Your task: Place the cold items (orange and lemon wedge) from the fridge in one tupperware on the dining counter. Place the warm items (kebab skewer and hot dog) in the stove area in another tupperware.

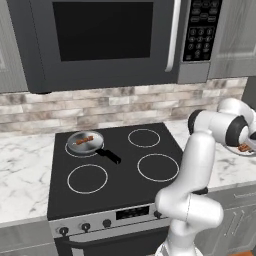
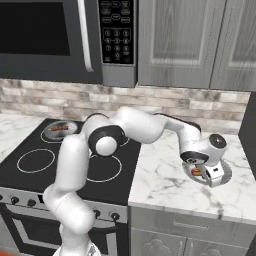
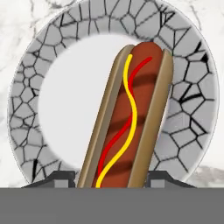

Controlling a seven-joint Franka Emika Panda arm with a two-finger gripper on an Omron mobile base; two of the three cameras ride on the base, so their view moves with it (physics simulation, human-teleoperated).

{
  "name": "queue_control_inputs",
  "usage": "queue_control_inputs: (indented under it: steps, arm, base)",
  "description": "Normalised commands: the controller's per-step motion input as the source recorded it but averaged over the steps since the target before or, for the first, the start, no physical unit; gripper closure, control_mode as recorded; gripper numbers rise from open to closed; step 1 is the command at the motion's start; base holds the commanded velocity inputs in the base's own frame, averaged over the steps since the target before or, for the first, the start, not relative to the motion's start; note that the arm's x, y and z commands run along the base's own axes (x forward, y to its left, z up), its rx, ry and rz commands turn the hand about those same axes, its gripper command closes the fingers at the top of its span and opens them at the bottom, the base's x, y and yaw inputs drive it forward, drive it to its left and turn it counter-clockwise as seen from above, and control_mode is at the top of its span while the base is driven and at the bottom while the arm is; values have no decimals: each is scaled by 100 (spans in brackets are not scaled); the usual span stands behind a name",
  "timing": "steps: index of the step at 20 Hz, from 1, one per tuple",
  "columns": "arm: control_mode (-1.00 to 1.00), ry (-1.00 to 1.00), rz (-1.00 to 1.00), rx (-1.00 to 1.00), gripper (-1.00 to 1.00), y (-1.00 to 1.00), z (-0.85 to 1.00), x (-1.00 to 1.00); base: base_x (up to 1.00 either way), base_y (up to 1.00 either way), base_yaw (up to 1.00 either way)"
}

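The hot dog (image 3: 127,118), a brown sausage with yellow and red stripes in a tan bun, lies on a round grey crackle-rimmed plate (image 3: 26,87) on the marble counter right of the stove. My gripper (image 3: 111,179) points down at it, and its two dark fingertips (image 3: 59,177) press against the bun's sides at its near end. From the right base view the gripper (image 2: 202,172) sits low over the plate (image 2: 224,172) with the hot dog (image 2: 196,172) between its fingers. The kebab skewer (image 1: 84,141) lies in a small pan (image 1: 92,145) on the back left burner.
The black cooktop (image 1: 120,175) has four ringed burners; the pan's black handle (image 1: 110,156) points toward the stove's middle. A microwave (image 1: 100,40) hangs over the range. Marble counter (image 2: 170,185) stretches right of the stove, with a brick backsplash and grey cabinets (image 2: 190,40) above.
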Motion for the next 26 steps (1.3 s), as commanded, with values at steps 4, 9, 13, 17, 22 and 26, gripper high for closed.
queue_control_inputs:
  steps: [4, 9, 13, 17, 22, 26]
  arm:
    - [-100, -10, 0, 0, 100, 52, 65, -50]
    - [-100, 0, -1, -1, 100, 60, 65, -44]
    - [-100, 3, -5, -5, 100, 70, 66, -40]
    - [-100, 6, -7, -4, 100, 65, 53, -44]
    - [-100, 3, -7, -2, 100, 59, 36, -55]
    - [-100, 3, -6, -1, 100, 56, 34, -54]
  base:
    - [0, 0, 0]
    - [0, 0, 0]
    - [0, 0, 0]
    - [0, 0, 0]
    - [0, 0, 0]
    - [0, 0, 0]
